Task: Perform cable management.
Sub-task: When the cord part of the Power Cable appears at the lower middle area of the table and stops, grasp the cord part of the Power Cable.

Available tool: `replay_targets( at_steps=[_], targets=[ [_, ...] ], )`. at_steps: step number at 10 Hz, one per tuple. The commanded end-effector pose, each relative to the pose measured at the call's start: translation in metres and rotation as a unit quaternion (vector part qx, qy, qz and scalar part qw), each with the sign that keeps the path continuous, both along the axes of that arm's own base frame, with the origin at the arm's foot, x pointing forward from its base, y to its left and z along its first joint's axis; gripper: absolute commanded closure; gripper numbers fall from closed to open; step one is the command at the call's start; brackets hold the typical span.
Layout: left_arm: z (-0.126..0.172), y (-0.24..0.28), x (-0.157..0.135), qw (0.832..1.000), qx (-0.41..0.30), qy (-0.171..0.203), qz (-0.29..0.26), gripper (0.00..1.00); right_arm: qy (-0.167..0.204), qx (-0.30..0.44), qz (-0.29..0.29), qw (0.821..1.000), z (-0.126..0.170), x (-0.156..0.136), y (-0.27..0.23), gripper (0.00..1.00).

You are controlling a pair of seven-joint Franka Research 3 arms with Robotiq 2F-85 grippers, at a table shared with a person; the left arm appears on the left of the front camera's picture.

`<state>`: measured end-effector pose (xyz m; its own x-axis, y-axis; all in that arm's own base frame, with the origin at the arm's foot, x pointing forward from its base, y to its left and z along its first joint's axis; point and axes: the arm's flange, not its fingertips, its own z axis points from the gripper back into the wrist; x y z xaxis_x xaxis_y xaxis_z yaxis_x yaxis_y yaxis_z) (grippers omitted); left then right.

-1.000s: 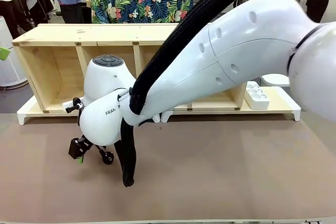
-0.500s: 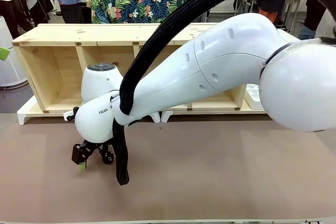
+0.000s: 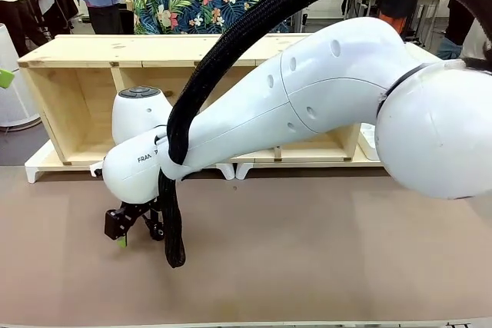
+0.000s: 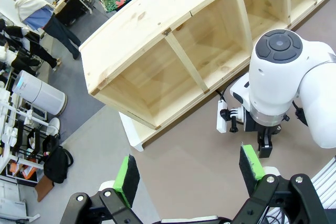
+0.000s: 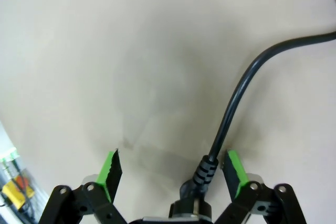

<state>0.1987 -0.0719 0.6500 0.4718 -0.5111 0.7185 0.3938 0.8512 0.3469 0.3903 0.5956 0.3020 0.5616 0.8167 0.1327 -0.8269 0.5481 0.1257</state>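
Here, my right gripper (image 5: 172,167) hangs wide open over the table (image 5: 105,51), holding nothing; the cable (image 5: 234,103) runs from upper right to its plug (image 5: 205,171) at lower centre, nearer 1 pad (image 5: 234,166); closing now may nudge it sideways, I judge.

The right arm (image 3: 307,105) is glossy white, with a matt black woven hose (image 3: 223,48) running along it. The table (image 3: 323,251) is plain dull brown. The shelf (image 3: 77,55) is pale bare wood. The cable (image 5: 233,106) is smooth black and the power strip (image 4: 221,118) is white. The left gripper (image 4: 188,153) and right gripper (image 5: 173,156) are black with bright green pads (image 4: 251,162).
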Motion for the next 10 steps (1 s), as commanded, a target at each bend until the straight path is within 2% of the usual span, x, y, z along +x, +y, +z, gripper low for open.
replay_targets(
  at_steps=[1,2,3,4,5,6,7,8,9,10],
  targets=[
    [0.0002,0.0002,0.0004,1.000,0.000,-0.001,0.000,0.00,-0.011,-0.031,-0.006,0.999,0.0037,0.0002,0.0057,0.00],
    [0.0002,0.0002,0.0004,1.000,0.000,-0.001,0.000,0.00,-0.013,-0.037,-0.005,0.999,0.0039,0.0004,0.0063,0.00],
    [0.0002,0.0002,0.0004,1.000,0.000,-0.001,0.000,0.00,-0.018,-0.047,0.000,0.999,0.0034,0.0007,0.0064,0.15],
    [0.0002,0.0002,0.0004,1.000,0.000,-0.001,0.000,0.00,-0.015,-0.046,-0.003,0.999,0.0037,0.0007,0.0066,0.20],
    [0.0002,0.0002,0.0004,1.000,0.000,-0.001,0.000,0.00,-0.014,-0.048,-0.004,0.999,0.0040,0.0003,0.0065,0.34],
    [0.0002,0.0002,0.0004,1.000,0.000,-0.001,0.000,0.00,-0.013,-0.049,-0.004,0.999,0.0039,0.0002,0.0064,0.40],
    [0.0002,0.0002,0.0004,1.000,0.000,-0.001,0.000,0.00,-0.013,-0.049,-0.004,0.999,0.0039,0.0001,0.0063,0.54],
    [0.0002,0.0002,0.0004,1.000,0.000,-0.001,0.000,0.00,-0.012,-0.049,-0.004,0.999,0.0039,0.0001,0.0064,0.59],
    [0.0002,0.0002,0.0004,1.000,0.000,-0.001,0.000,0.00,-0.011,-0.051,-0.004,0.999,0.0040,0.0001,0.0063,0.74],
    [0.0002,0.0002,0.0004,1.000,0.000,-0.001,0.000,0.00,-0.010,-0.051,-0.004,0.999,0.0040,-0.0001,0.0061,0.79]
  ],
)
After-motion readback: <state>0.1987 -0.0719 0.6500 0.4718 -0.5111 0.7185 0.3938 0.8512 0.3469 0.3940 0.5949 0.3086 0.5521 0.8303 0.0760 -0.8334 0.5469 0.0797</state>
